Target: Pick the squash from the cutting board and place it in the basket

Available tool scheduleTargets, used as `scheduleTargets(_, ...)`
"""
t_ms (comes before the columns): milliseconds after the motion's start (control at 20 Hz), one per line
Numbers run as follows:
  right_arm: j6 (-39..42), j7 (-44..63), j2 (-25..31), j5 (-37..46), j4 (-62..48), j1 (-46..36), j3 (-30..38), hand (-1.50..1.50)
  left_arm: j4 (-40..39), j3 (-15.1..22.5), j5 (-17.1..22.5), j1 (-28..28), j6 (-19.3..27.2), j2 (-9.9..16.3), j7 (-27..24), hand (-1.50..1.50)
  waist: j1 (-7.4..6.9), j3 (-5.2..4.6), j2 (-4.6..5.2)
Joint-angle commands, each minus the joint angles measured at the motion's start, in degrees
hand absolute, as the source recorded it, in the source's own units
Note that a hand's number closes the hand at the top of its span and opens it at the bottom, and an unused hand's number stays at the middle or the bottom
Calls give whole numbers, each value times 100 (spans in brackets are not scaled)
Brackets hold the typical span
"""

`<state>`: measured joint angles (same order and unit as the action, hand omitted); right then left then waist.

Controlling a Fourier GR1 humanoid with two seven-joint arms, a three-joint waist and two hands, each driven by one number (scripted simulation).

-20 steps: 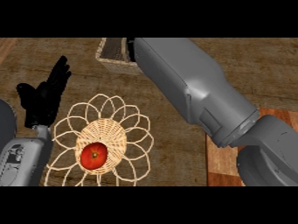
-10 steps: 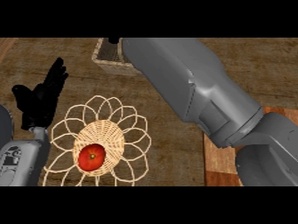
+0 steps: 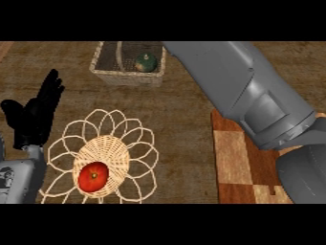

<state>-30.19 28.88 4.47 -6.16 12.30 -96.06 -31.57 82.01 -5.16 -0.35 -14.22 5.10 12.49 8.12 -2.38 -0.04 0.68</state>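
The dark green squash (image 3: 146,62) lies inside the rectangular woven basket (image 3: 116,74) at the back of the counter. My right forearm (image 3: 243,95) rises from the lower right and runs past the basket's right side to the picture's top, where it is cut off; the hand itself does not show. The checkered wooden cutting board (image 3: 236,158) lies at the right, partly under that arm, with nothing visible on it. My left hand (image 3: 33,115) rests open at the left, fingers up.
A flower-shaped wicker bowl (image 3: 134,143) holding a red tomato (image 3: 93,176) sits at the lower left, next to my left forearm. The brown counter runs between bowl, basket and board.
My right arm has swung to the right, uncovering the basket with the squash inside. The left hand has stayed in place.
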Motion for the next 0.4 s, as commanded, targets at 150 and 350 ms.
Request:
scheduleTargets(150,132,-566,391,-150,559,775,438,-150,191,-112,45,171,-91,140,157,0,196,6,-74)
scheduleTargets(350,354,-630,724,-212,1417,1216,563,-150,363,3,-125,588,204,-162,-9,0,320,8,-129)
